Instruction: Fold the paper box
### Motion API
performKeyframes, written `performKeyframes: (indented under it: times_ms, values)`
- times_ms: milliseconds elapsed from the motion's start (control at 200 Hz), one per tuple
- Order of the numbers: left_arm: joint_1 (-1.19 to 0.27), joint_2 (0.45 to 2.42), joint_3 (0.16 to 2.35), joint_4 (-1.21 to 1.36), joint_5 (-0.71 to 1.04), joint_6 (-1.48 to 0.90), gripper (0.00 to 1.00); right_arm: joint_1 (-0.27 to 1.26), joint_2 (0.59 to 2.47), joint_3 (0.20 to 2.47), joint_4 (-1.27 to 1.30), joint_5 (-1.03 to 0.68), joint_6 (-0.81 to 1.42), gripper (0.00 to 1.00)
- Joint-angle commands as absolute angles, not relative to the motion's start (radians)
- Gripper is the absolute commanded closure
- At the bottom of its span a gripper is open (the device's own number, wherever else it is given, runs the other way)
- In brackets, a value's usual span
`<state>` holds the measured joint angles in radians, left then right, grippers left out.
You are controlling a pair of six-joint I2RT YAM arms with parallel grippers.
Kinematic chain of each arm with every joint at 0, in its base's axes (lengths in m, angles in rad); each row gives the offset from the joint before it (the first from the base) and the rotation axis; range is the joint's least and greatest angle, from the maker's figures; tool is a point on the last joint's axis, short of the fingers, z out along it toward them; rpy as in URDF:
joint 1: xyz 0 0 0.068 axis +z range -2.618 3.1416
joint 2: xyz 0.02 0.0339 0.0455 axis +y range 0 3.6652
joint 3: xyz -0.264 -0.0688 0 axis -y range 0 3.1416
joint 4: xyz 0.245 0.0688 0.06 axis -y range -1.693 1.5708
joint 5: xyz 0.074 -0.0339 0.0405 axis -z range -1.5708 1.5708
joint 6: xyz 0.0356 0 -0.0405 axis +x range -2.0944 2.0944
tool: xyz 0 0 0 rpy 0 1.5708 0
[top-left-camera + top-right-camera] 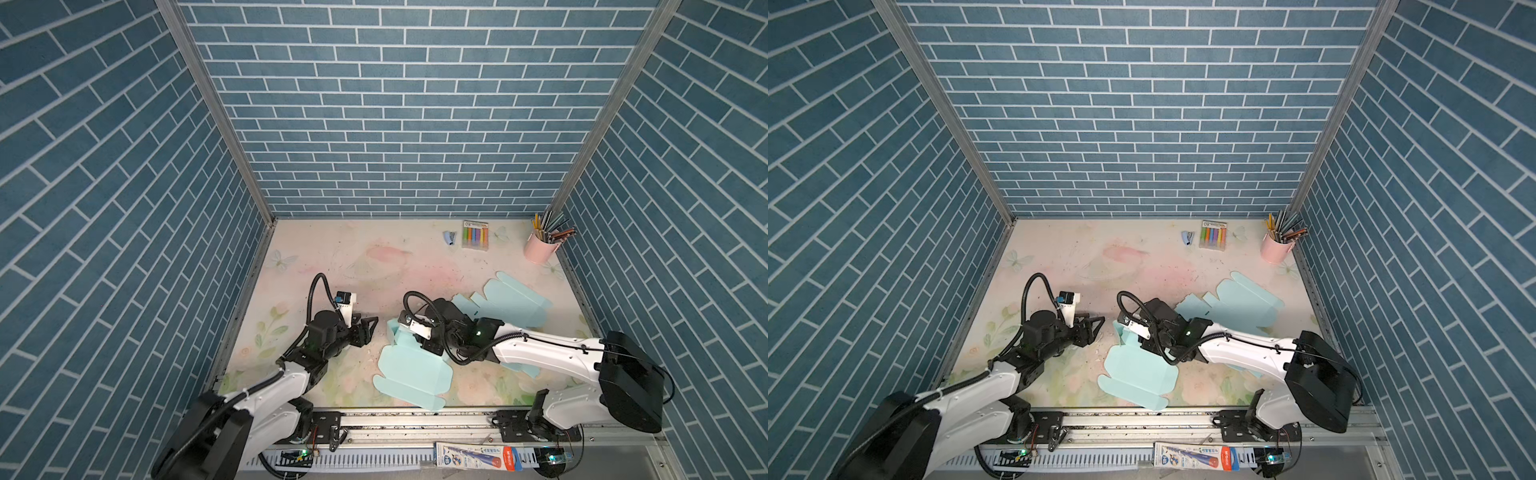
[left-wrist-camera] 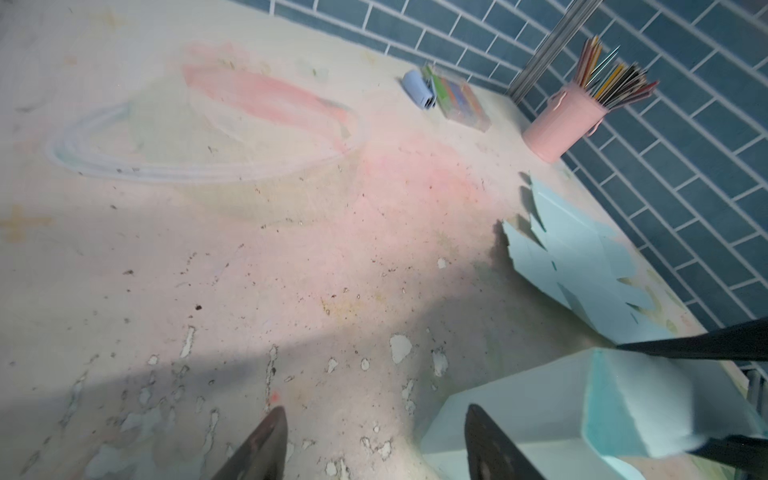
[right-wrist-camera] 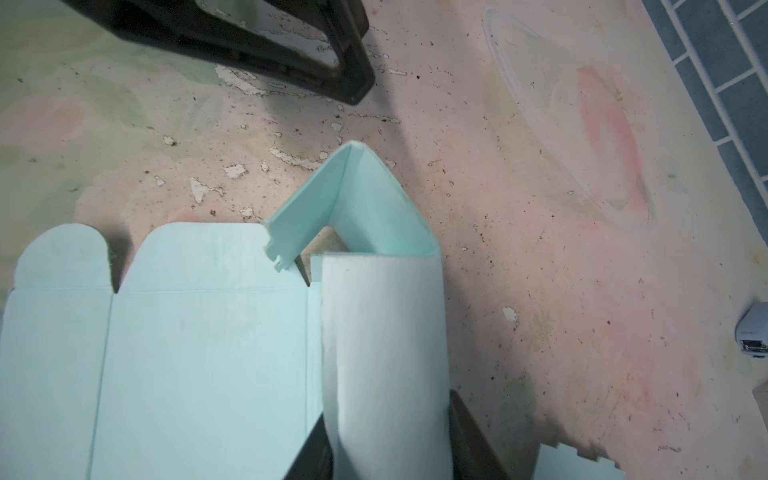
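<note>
Paper box (image 1: 409,376) lies mostly flat near the front edge of the table (image 1: 332,257), between the arms, with 1 side panel curled upward. In both top views the right arm covers much of that raised part. Right gripper (image 3: 386,451) is cut off at the frame edge in its wrist view, yet its 2 fingers (image 3: 469,440) sit narrowly on either side of the curled panel, pinching it. Left gripper (image 1: 371,327) is spread wide and empty, just beside the raised flap and apart from it. Another flat blank (image 1: 515,303) lies farther back, partly hidden by the right arm.
</note>
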<state>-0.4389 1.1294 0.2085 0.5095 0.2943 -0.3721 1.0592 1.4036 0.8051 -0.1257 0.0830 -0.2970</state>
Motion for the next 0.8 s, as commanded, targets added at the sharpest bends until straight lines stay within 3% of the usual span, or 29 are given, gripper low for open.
performKeyframes:
  times_ms: [0, 365, 795]
  values:
    - [-0.453, 1.251, 0.273, 0.564, 0.36, -0.317, 0.34, 1.055, 1.377, 0.797, -0.117, 0.085, -0.33, 0.7]
    - [-0.631, 1.261, 0.26, 0.563, 0.399, -0.281, 0.34, 1.054, 1.397, 0.796, -0.112, 0.095, -0.339, 0.7]
    - [-0.768, 1.187, 0.179, 0.579, 0.243, -0.348, 0.34, 1.063, 1.42, 0.802, -0.126, 0.083, -0.338, 0.71]
